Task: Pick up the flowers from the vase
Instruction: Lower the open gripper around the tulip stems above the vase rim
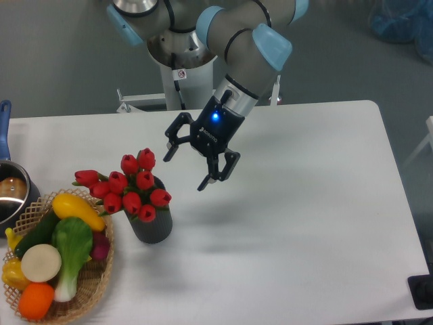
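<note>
While flowers (130, 186) sit in vase (152, 227), jaws — seemingly apart — hover beside.

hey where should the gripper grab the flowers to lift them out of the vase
Probably just under the buds, where the flowers bunch together above the vase mouth. Come from above and from the right, where the open gripper already is. The stems look upright, so a straight upward pull should free them; the basket crowds the left.

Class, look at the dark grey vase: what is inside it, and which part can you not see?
The vase holds the flowers, a bunch of red tulip buds spreading wider than its mouth. The stems' lower parts and the vase's interior are covered by the blooms.
</note>
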You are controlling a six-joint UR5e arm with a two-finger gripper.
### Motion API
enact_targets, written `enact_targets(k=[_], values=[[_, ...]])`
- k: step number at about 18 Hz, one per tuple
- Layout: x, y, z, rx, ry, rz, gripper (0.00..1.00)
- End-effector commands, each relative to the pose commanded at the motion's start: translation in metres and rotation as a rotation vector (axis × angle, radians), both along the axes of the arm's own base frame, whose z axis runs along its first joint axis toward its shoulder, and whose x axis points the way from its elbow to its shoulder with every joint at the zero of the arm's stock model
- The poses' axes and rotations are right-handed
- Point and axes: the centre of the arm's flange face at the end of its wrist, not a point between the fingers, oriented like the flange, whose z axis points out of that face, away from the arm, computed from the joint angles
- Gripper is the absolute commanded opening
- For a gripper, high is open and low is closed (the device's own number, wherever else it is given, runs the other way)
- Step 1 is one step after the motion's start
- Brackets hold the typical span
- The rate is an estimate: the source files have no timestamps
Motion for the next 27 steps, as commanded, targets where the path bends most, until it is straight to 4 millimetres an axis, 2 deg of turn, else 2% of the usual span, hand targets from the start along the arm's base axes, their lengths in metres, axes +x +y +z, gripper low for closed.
enact_targets(k=[7, 17, 19, 22, 24, 25, 27], values=[[0.004, 0.012, -0.008, 0.112, -0.111, -0.032, 1.0], [0.013, 0.034, -0.022, 0.119, -0.122, -0.077, 1.0], [0.014, 0.035, -0.023, 0.12, -0.123, -0.081, 0.85], [0.014, 0.036, -0.024, 0.121, -0.125, -0.083, 0.46], [0.014, 0.036, -0.022, 0.127, -0.126, -0.084, 0.25], [0.013, 0.036, -0.02, 0.134, -0.126, -0.083, 0.2], [0.013, 0.036, -0.019, 0.138, -0.123, -0.085, 0.2]])
